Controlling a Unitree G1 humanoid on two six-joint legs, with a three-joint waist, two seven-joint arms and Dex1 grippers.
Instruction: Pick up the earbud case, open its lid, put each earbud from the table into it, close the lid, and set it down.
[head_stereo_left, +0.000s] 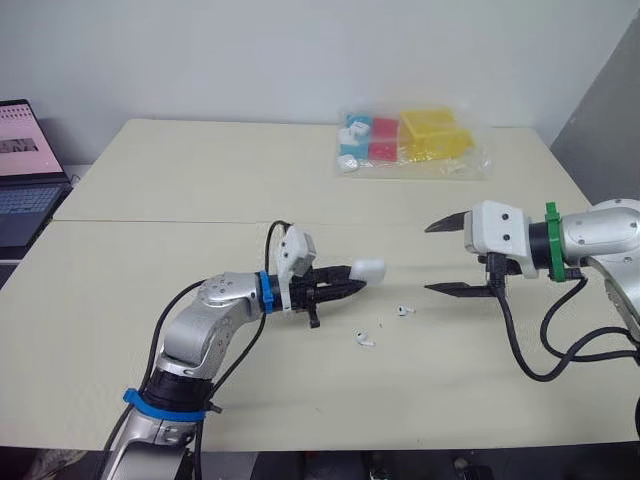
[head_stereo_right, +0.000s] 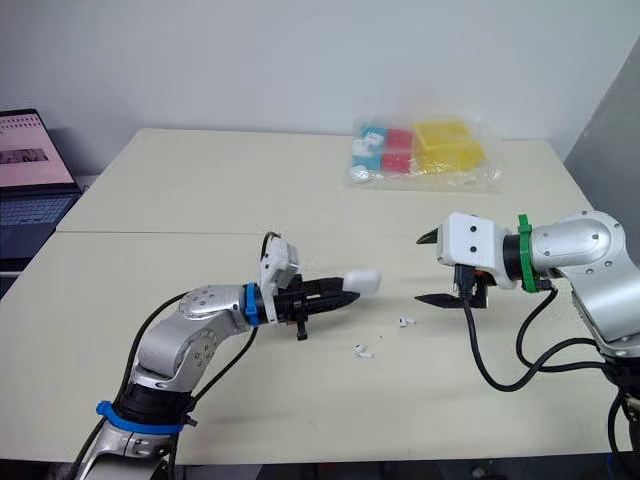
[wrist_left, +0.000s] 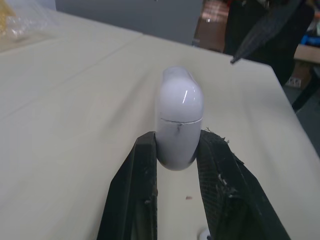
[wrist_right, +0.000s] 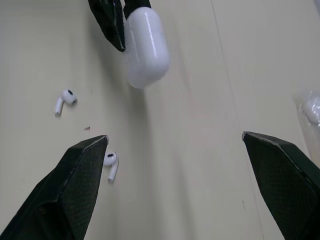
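Left gripper reaches out over the middle of the table, its two black fingers closed tight on the white earbud case. They pinch the case by its base end only, and most of the body sticks out past the fingertips. The rounded lid end points across toward the right gripper. Lid seam is visible in the left wrist view as a thin line just above the fingertips, and the lid sits closed. The case appears to be held a little above the table top rather than resting on it. The right gripper hangs over the table to the right of the case, level with it and apart from it. Its fingers are spread wide, one above the other, with nothing between them. Two white earbuds lie loose on the table below and between the two grippers. One earbud lies nearer the right gripper's lower finger, the other earbud nearer the left gripper, just beneath its fingers. The earbuds are apart from each other, and neither touches a gripper. A clear plastic bag of red, blue and yellow pieces lies at the far side of the table. An open laptop sits off the far left edge.
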